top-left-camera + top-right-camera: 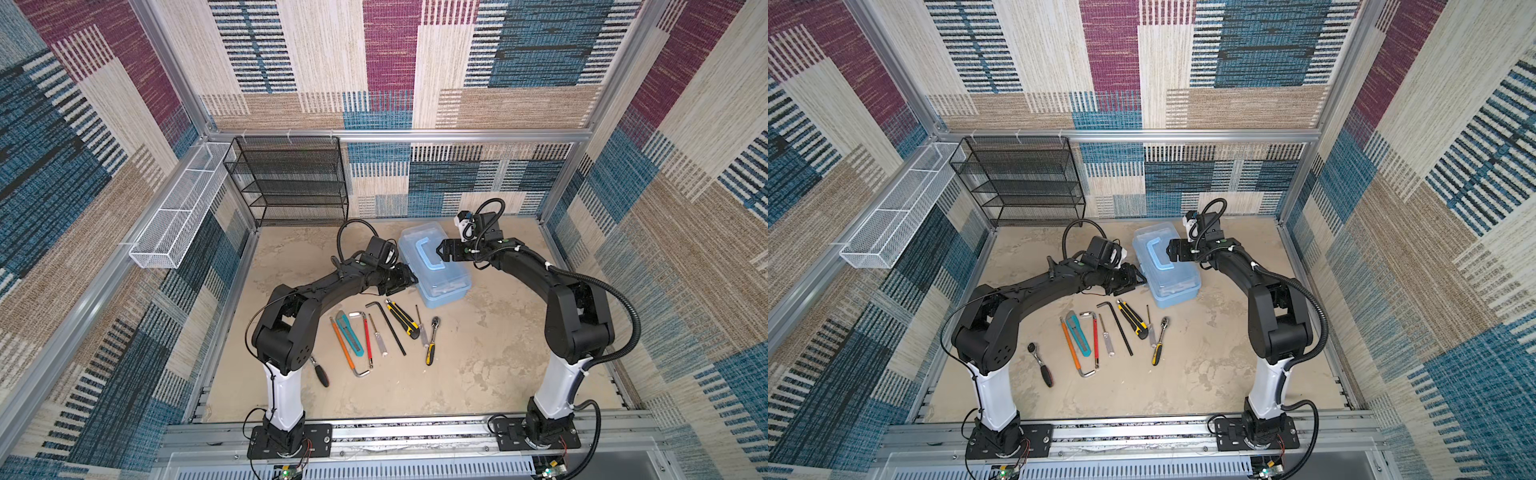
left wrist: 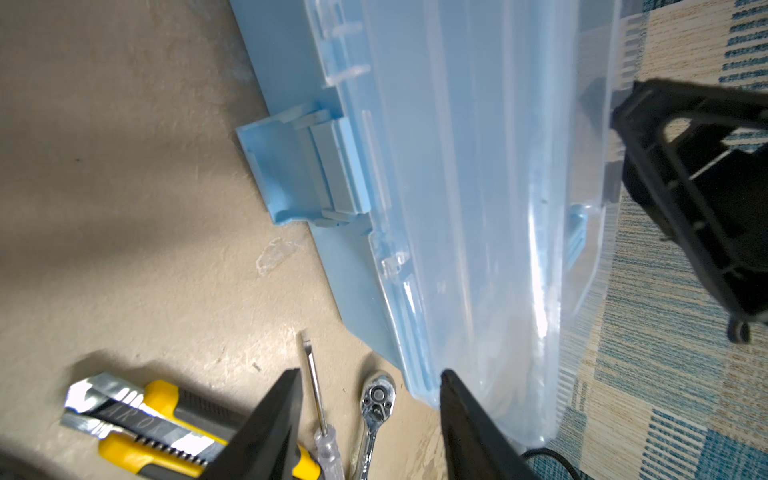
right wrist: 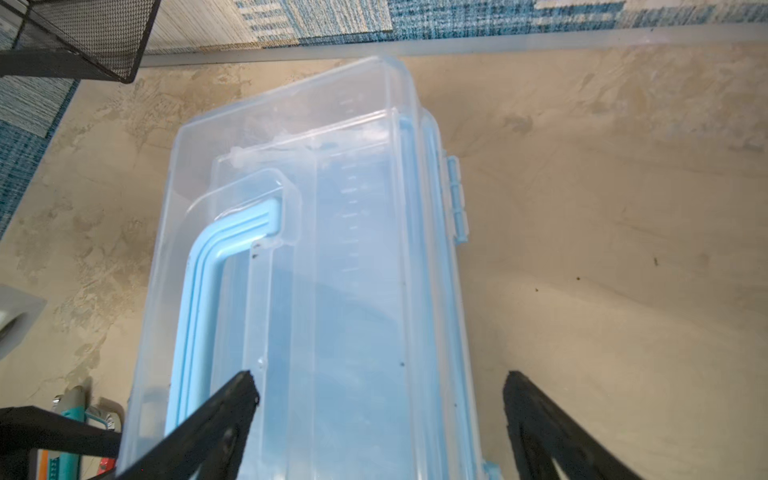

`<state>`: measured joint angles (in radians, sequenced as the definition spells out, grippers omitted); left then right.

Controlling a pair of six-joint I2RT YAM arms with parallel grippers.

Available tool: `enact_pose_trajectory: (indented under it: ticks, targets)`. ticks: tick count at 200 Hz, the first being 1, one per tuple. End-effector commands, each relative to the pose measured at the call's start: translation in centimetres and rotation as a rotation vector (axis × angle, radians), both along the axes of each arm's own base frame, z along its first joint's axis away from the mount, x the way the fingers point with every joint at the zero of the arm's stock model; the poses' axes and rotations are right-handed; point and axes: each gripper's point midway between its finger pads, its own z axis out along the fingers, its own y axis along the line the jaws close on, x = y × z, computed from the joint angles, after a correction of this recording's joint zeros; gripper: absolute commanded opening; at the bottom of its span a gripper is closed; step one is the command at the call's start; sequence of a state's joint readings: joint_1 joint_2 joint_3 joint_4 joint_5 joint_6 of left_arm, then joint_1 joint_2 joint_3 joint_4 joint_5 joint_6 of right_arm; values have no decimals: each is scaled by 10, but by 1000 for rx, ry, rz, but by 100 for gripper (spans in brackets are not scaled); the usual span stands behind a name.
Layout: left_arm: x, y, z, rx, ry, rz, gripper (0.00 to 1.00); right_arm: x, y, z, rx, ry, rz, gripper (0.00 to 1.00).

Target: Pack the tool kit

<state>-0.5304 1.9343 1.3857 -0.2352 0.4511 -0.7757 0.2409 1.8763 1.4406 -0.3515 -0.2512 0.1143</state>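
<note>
The light blue toolbox (image 1: 446, 286) stands at the back middle of the floor with its clear lid (image 3: 345, 249) down and its blue handle (image 1: 428, 255) lying flat. Its blue latch (image 2: 291, 174) sticks out from the long left wall. My left gripper (image 1: 411, 277) hovers open beside that wall, holding nothing. Spread wide and empty, my right gripper (image 1: 439, 249) hangs over the lid by the handle (image 3: 208, 270). Several hand tools lie in a row in front, among them a yellow-black utility knife (image 1: 402, 318), a hex key (image 1: 390, 328), a ratchet (image 1: 431, 345) and a teal knife (image 1: 349, 334).
A black wire-mesh rack (image 1: 286, 183) stands against the back wall at the left. A long white mesh basket (image 1: 178, 216) hangs on the left wall. A black-handled ratchet (image 1: 320, 372) lies near the left arm's base. Patterned walls close in the floor.
</note>
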Motion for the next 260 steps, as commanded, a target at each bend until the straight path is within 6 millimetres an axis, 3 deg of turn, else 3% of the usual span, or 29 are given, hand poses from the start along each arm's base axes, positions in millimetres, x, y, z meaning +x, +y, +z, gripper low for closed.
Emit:
enact_pose_trajectory:
  ticks: [1,21,65,124,159,215,260]
  targets:
    - [2,3,1,13,-5,7,58,-1,5,-9,-71,6,20,95]
    - [1,2,-2,17,3,5,59,-3,12,-12,-90,11,34,95]
    - [2,2,-2,12,4,4,60,-3,4,-29,-158,43,15,93]
    - [5,5,9,-7,-10,12,60,-15,4,-48,-177,90,59,76]
    - [9,1,19,-46,-28,8,60,-19,12,-37,3,116,76,71]
    - [11,-6,38,-116,-71,-6,60,-22,12,9,301,93,129,69]
    - [11,-10,39,-151,-72,-4,60,-26,8,20,357,90,130,68]
